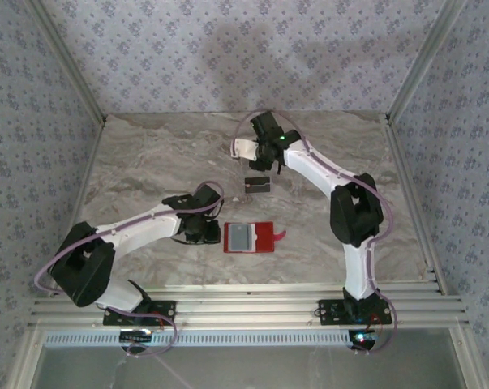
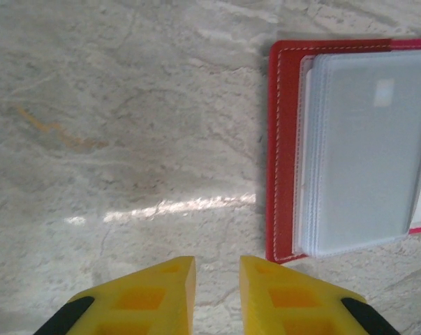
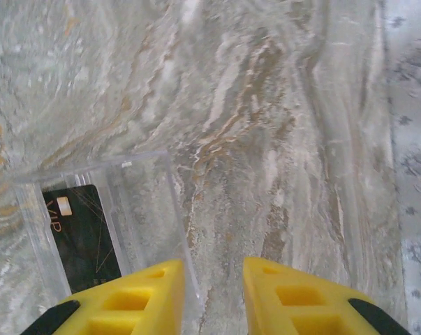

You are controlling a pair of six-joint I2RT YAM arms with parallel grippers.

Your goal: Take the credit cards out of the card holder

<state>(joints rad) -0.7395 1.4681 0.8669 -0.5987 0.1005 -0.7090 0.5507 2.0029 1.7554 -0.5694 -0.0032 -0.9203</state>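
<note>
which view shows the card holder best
Left wrist: the card holder is close and open, red stitched edge and clear sleeves sharp, though cut off at the right. Top view has it whole but small.

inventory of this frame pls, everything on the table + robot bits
card holder: 1, red, open mid-table, clear sleeves showing
credit card: 1, black, gold VIP lettering, inside the clear tray
clear tray: 1, transparent, beyond the holder
table: 1, grey-beige marble pattern
walls: 3, blue-grey floral, around table
left arm: 1, white-black, by holder
right arm: 1, white-black, over tray
left pincer: 1, yellow, slightly open, empty, beside holder
right pincer: 1, yellow, slightly open, over tray
</note>
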